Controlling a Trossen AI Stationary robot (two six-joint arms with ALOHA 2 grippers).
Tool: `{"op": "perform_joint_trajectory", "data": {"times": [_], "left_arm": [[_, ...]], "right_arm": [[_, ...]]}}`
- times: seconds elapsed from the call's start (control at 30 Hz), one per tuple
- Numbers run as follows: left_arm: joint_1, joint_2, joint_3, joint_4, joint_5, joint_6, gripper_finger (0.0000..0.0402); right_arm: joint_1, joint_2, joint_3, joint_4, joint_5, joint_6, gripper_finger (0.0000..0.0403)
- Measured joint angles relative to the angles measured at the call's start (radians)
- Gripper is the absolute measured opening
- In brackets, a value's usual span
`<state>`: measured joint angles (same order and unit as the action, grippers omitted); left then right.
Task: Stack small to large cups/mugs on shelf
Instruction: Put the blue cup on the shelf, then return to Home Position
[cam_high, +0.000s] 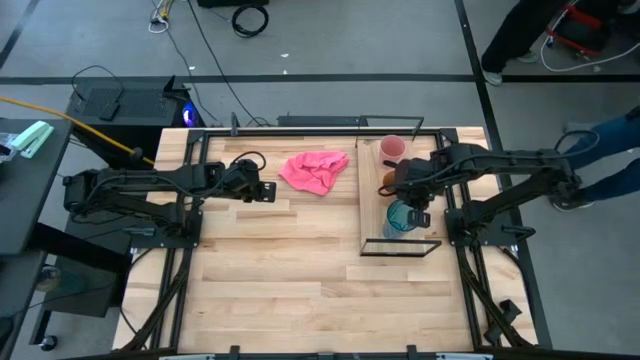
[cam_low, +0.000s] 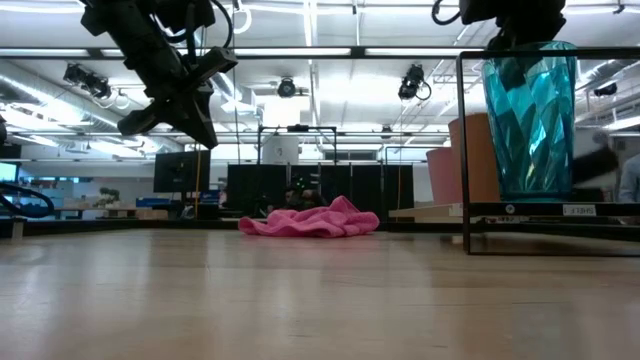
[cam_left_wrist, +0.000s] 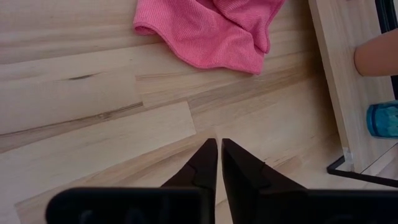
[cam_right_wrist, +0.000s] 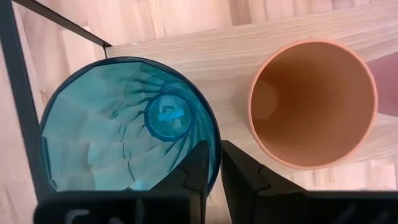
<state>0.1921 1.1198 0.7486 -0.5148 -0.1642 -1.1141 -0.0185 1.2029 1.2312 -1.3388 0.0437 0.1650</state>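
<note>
Shelf (cam_high: 375, 205) holds teal cup (cam_high: 400, 219); right claw (cam_right_wrist: 212, 163) pinching its rim

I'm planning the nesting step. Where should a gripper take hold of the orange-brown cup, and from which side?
Grip the orange-brown cup by its thin rim, coming from above, one finger inside the open mouth. It stands upright on the shelf, with the teal cup and the right gripper close beside it.

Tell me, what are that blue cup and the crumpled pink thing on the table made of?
The blue cup looks like clear-tinted hard plastic: light passes through its glossy, faceted walls, though glass can't be ruled out. The pink thing looks like soft knitted or microfibre cloth: matte, finely textured, lying in limp folds.
</note>
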Motion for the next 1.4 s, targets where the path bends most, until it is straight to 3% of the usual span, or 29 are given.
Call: {"op": "perform_joint_trajectory", "data": {"times": [0.5, 0.9, 1.07, 1.27, 1.4], "left_arm": [[0.000, 0.000, 0.000, 0.000, 0.000, 0.000, 0.0039], [0.000, 0.000, -0.001, 0.055, 0.000, -0.003, 0.0031], [-0.013, 0.000, -0.001, 0.251, 0.000, 0.010, 0.0037], [-0.071, 0.000, -0.001, 0.687, 0.013, 0.249, 0.0038], [-0.115, -0.001, -0.001, 0.980, 0.110, 0.408, 0.0040]], "right_arm": [[-0.001, -0.139, 0.000, -0.002, 0.007, 0.065, 0.0048], [0.006, -0.342, 0.001, 0.033, 0.007, 0.267, 0.0048], [0.041, -0.431, 0.001, 0.136, 0.007, 0.304, 0.0048], [0.099, -0.527, 0.001, 0.345, 0.002, 0.284, 0.0048], [0.146, -0.572, 0.001, 0.477, -0.057, 0.279, 0.0048]]}}
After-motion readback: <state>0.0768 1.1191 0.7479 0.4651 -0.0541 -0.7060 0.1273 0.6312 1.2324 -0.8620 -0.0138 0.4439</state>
